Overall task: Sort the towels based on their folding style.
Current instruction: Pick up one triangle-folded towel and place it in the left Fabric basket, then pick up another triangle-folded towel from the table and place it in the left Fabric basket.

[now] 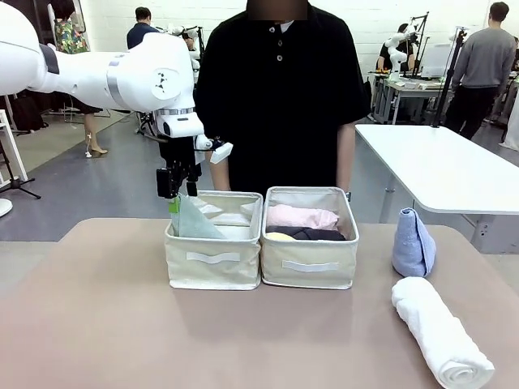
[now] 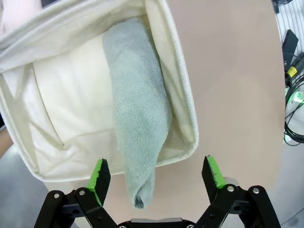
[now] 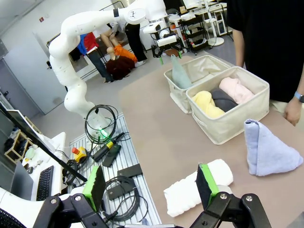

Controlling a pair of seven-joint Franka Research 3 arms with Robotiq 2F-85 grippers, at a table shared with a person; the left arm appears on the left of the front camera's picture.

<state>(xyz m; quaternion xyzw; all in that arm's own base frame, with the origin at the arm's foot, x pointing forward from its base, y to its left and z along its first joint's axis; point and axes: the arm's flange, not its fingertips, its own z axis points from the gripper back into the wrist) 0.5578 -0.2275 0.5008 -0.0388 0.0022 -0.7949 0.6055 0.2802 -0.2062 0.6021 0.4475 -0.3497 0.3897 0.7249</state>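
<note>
Beige counter (image 1: pixel 97 324) underneath; my left pincer (image 2: pixel 154 164) hangs with fingers apart over the pale green cone towel (image 2: pixel 137 118), which leans on the rim of the left bin (image 2: pixel 183 95), its tip poking out; I'd rise straight up so the pads miss the loopy terry; floppy cloth walls may let it slump; my right pincer (image 3: pixel 151 172) gapes off to the side.

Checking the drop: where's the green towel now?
Front view: the pale green towel leans in the left bin, against its left wall, just below the open left hand.
</note>
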